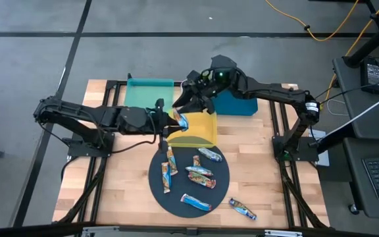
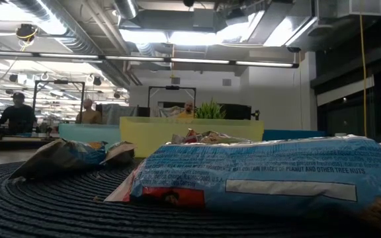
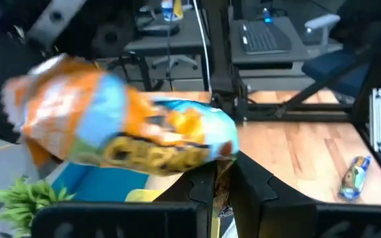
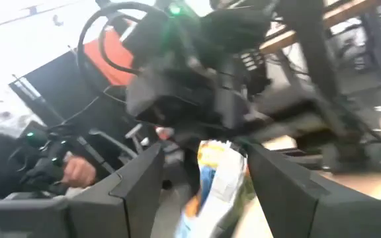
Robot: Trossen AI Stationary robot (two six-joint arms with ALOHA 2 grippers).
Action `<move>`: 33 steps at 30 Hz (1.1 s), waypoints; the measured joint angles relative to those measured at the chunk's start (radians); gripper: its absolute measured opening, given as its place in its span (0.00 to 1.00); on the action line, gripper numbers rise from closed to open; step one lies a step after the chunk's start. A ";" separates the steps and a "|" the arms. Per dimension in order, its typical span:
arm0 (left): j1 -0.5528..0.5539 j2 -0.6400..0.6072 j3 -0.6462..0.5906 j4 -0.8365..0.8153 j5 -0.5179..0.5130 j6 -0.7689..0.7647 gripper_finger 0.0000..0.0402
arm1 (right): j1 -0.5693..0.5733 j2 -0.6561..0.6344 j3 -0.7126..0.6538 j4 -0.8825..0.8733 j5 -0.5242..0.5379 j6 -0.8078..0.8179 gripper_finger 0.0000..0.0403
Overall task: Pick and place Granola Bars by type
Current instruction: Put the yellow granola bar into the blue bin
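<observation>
Hand-over step — the left pincer [image 1: 170, 119] clamps one granola bar [image 1: 179, 120] above the yellow tray [image 1: 199, 128]; the right pincer [image 1: 191, 99], spread wide, must close on it.

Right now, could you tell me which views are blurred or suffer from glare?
Right wrist view: heavily motion-blurred. Left wrist view: the held granola bar is smeared, the background sharper. Low view: bright ceiling lights glare, the table is dim. High view: evenly lit and sharp.
</observation>
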 joint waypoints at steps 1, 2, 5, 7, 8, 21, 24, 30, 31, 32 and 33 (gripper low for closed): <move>0.000 0.007 0.000 -0.001 0.000 -0.001 0.06 | 0.003 0.000 0.000 0.000 -0.001 -0.002 0.55; 0.001 0.011 0.000 0.000 -0.001 -0.001 0.06 | 0.004 0.000 0.000 -0.003 -0.003 -0.005 0.55; 0.001 0.010 0.000 0.005 -0.003 -0.003 0.06 | 0.003 0.000 0.000 -0.014 -0.004 -0.005 0.53; 0.001 0.008 0.000 0.006 -0.004 -0.003 0.06 | 0.002 0.000 0.000 -0.020 -0.004 -0.005 0.51; 0.001 0.005 0.000 0.003 -0.003 -0.003 0.06 | 0.002 0.000 0.000 -0.019 -0.003 -0.006 0.50; 0.000 0.002 0.032 0.006 -0.006 0.012 0.06 | 0.002 0.000 0.000 -0.090 0.031 -0.037 0.46; 0.000 0.002 0.033 0.006 -0.005 0.013 0.06 | 0.003 0.000 0.000 -0.094 0.031 -0.037 0.46; 0.000 0.002 0.033 0.006 -0.005 0.016 0.06 | 0.005 0.000 0.000 -0.094 0.033 -0.039 0.45; 0.001 0.002 0.033 0.006 -0.005 0.016 0.06 | 0.006 0.000 0.000 -0.094 0.033 -0.039 0.45; 0.004 0.002 0.033 0.006 -0.004 0.016 0.06 | 0.007 0.000 0.000 -0.094 0.033 -0.039 0.44; 0.007 0.002 0.033 0.006 -0.004 0.015 0.06 | 0.007 0.000 0.000 -0.094 0.036 -0.040 0.42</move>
